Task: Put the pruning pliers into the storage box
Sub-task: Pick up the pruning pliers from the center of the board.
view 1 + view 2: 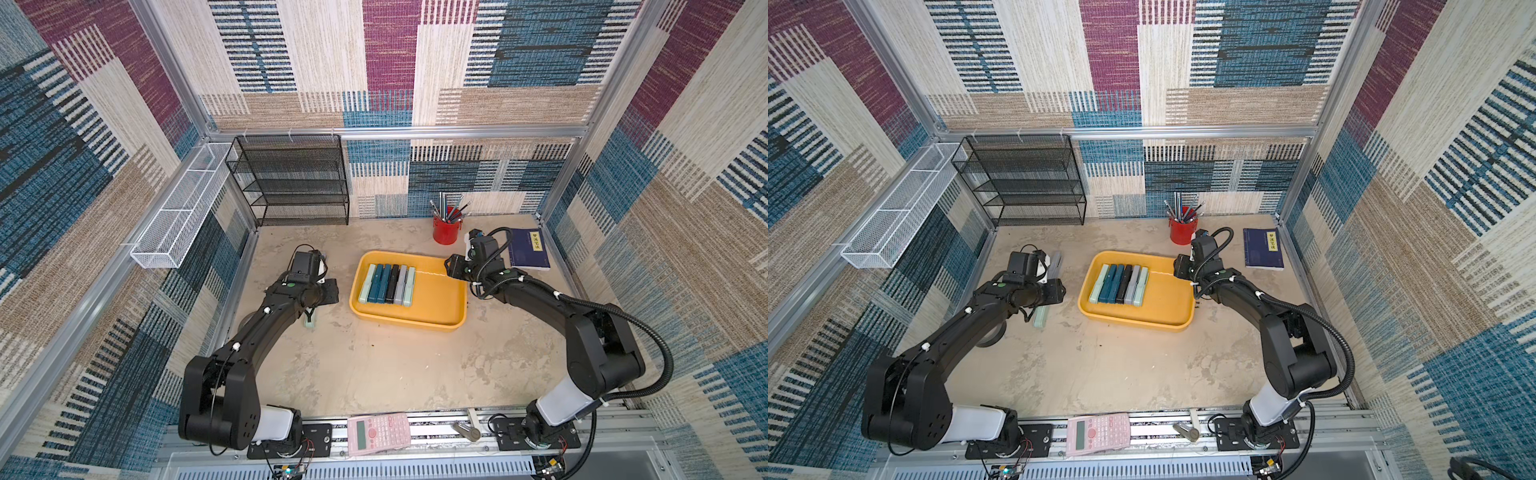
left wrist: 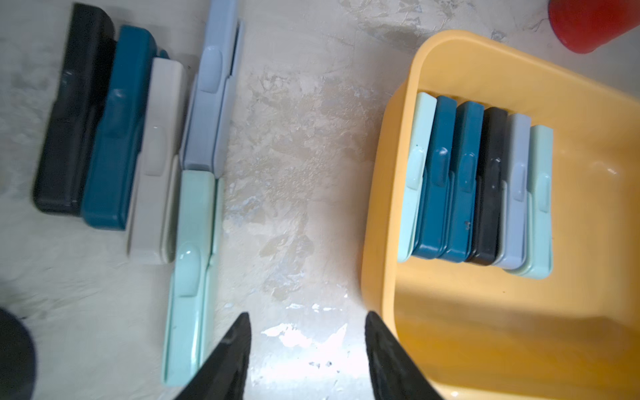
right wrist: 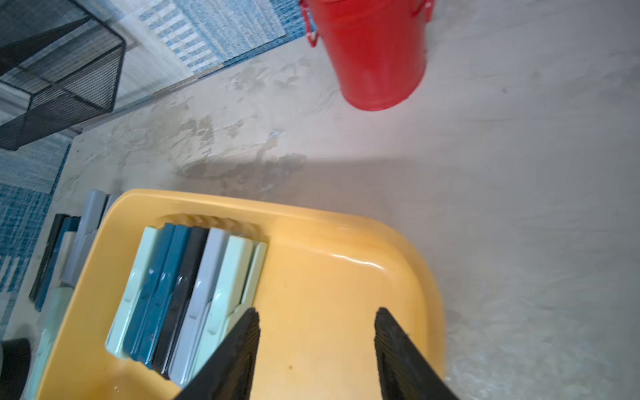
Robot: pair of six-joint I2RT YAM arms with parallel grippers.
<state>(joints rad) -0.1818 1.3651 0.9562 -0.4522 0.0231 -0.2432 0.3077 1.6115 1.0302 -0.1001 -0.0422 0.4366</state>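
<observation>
The storage box [image 1: 436, 299] is a shallow yellow-orange tray in mid-table, seen in both top views [image 1: 1167, 299]. Several pruning pliers [image 1: 387, 284] lie side by side in its left half: mint, teal, black and grey. More pliers lie on the table left of the box: black [image 2: 74, 110], teal [image 2: 117, 131], whitish [image 2: 156, 162], light grey [image 2: 211, 93] and mint [image 2: 192, 270]. My left gripper [image 2: 306, 313] is open over bare table between the mint piece and the box, holding nothing. My right gripper [image 3: 317, 310] is open above the box's bare floor [image 3: 329, 294], beside the row's last mint piece [image 3: 228, 294].
A red pen cup [image 1: 446, 230] stands behind the box, with a dark blue book [image 1: 528, 249] to its right. A black mesh rack [image 1: 291, 183] and a white wire basket [image 1: 183, 208] are at the back left. A pink calculator [image 1: 378, 434] lies on the front rail.
</observation>
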